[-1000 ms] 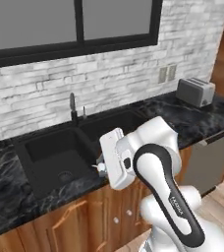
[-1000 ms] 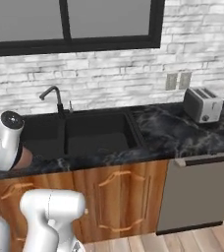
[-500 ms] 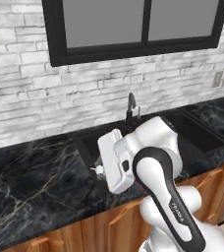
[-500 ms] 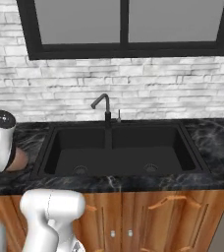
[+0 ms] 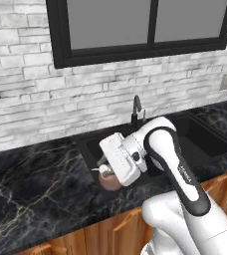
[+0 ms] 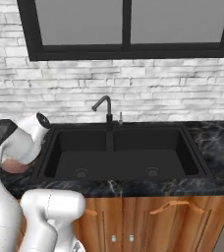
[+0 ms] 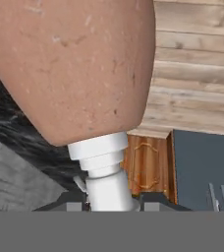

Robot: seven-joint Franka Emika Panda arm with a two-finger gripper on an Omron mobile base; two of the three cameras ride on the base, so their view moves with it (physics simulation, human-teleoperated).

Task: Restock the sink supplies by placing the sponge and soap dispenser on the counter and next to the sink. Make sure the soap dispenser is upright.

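Behind the wrist, the end effector (image 7: 111,197) clamps the half-hidden soap dispenser (image 5: 109,180).

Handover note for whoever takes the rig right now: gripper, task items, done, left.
Gripper: shut on the soap dispenser, clamped at its white pump neck.
Soap dispenser: held by the arm above the counter, just left of the sink; the left base view shows its brown body under the hand. Whether it touches the counter I cannot tell.
Sponge: not located from these views.
Done: dispenser brought to the sink's left side.
Left: set it down upright on the counter beside the sink, release, then fetch the sponge and place it next to the sink.
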